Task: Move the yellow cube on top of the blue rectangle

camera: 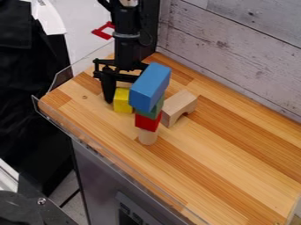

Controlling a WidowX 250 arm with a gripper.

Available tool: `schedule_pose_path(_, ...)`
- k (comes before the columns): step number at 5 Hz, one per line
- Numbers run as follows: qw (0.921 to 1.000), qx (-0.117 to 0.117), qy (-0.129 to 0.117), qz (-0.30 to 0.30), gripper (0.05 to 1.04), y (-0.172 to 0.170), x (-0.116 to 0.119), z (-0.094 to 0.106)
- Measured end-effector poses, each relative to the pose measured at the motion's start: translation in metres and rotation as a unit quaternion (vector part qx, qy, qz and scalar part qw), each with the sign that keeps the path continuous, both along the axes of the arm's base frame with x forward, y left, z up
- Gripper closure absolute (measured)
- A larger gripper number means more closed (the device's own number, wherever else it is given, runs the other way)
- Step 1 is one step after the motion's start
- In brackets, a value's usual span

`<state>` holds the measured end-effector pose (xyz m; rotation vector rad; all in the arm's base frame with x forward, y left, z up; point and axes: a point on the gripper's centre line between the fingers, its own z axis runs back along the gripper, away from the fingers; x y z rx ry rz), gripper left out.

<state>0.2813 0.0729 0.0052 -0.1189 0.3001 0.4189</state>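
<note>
My gripper [122,94] points down at the table's far left corner, behind and around the yellow cube [122,101]. One finger stands wide to the cube's left; the blue block hides the other. The gripper looks open, and the cube rests on the wooden surface. Just right of the cube rises a stack: a pale wooden cylinder [147,136] at the bottom, then a red block [147,122], a green block [154,110] and the long blue rectangle [149,88] on top. The blue rectangle overlaps the cube's right edge in view.
A natural wood arch block [178,107] stands right behind the stack, close to it. Clear low walls [106,150] edge the wooden table [223,149] along the left and front. A whitewashed plank wall [235,48] borders the back right.
</note>
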Motion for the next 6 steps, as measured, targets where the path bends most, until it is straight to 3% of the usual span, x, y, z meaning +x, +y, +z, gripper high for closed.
schedule_pose_path(1,1.0000,-0.004,0.000,0.003,0.503,-0.001,0.000,0.000)
schedule_pose_path(2,0.9999,-0.005,-0.010,-0.002,0.504,0.002,-0.003,0.020)
schedule_pose_path(4,0.9963,0.026,-0.077,-0.028,0.504,0.011,0.008,0.118)
schedule_pose_path(5,0.9927,0.048,-0.100,-0.048,0.504,0.008,0.005,0.167)
schedule_pose_path(6,0.9856,0.056,-0.143,-0.070,0.504,-0.014,-0.015,0.217)
